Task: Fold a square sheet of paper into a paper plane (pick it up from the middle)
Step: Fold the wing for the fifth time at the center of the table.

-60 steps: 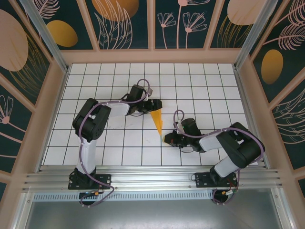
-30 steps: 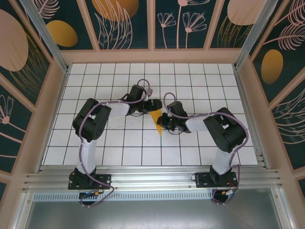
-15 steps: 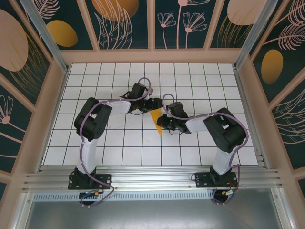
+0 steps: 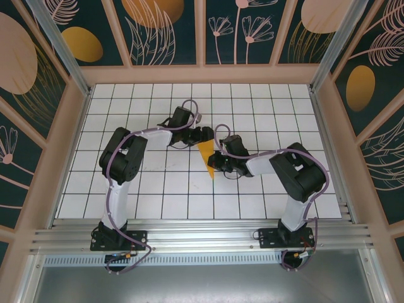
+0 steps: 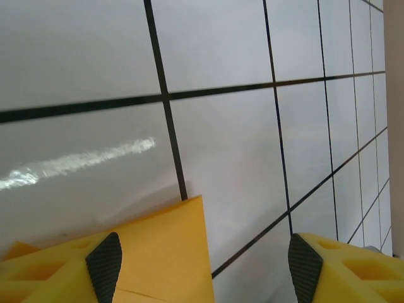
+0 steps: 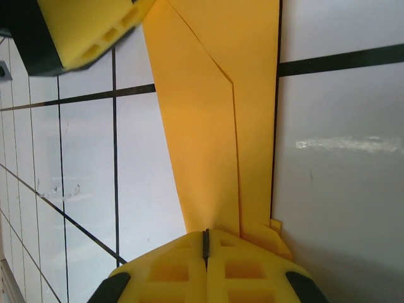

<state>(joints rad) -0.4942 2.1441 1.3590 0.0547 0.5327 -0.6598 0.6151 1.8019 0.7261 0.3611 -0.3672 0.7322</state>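
Note:
The square sheet of paper lies folded into a slim orange-yellow dart, the paper plane [image 4: 207, 158], flat on the white grid table [image 4: 158, 189]. Its point faces the near edge and its wide end faces away. My left gripper [image 4: 204, 135] is open at that wide end. In the left wrist view a corner of the plane [image 5: 165, 252] lies between the jaws [image 5: 205, 265], close to the left finger [image 5: 104, 265]. My right gripper [image 4: 216, 159] is shut, and its closed tips [image 6: 205, 243] rest on the plane's creased layers [image 6: 208, 126] from the right side.
Pink frame rails and patterned dark walls [image 4: 202, 31] enclose the table. The two arm bases sit on the metal rail [image 4: 202, 237] at the near edge. The left gripper's yellow finger [image 6: 88, 31] shows at the top left of the right wrist view.
The right arm swung in from the near right and set its shut gripper against the plane's right side. The left gripper edged slightly toward the far side. The plane stayed put.

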